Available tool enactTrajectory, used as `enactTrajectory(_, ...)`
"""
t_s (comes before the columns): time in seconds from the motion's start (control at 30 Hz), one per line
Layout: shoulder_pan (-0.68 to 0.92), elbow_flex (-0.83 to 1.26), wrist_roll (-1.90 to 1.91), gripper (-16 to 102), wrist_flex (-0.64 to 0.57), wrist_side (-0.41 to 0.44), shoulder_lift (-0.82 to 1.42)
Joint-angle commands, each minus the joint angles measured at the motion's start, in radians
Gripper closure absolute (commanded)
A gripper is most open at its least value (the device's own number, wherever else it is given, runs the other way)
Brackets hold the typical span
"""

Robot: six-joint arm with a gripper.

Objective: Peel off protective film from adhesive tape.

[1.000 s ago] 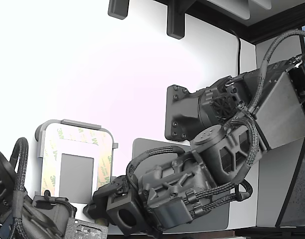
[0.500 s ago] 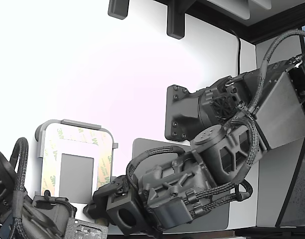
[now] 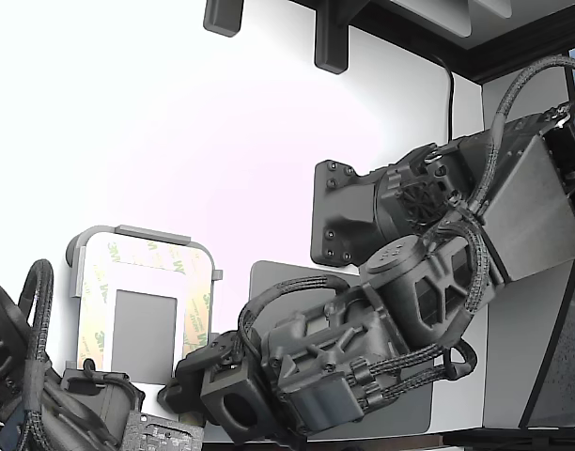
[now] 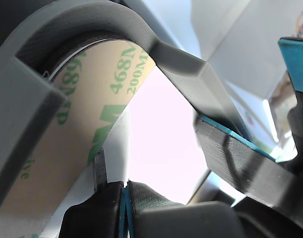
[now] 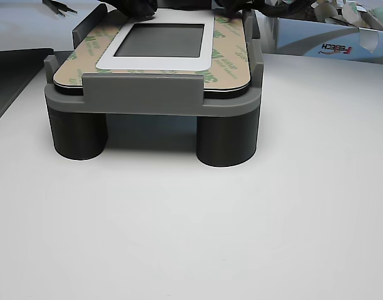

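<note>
One black gripper (image 4: 126,196) with teal-edged pads sits at the edge of the white rounded plate (image 5: 155,62), its two fingertips pressed together with only a thin teal seam between them. They meet just beside the tan-yellow paper liner printed with green "3M" logos (image 4: 77,124); whether any liner is caught between them cannot be told. The liner covers narrow adhesive tape strips (image 3: 195,301) framing a small grey rectangle (image 5: 161,40) on the plate, which rests in a grey plastic fixture (image 5: 141,94) on dark round legs.
</note>
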Motion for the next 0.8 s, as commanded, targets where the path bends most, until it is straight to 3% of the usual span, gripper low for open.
enactTrajectory(0.0, -0.003, -0.031, -0.008, 97, -0.009, -0.008, 0.032)
enactTrajectory(0.77, -0.021, -0.037, -0.064, 97, -0.034, -0.005, 0.023)
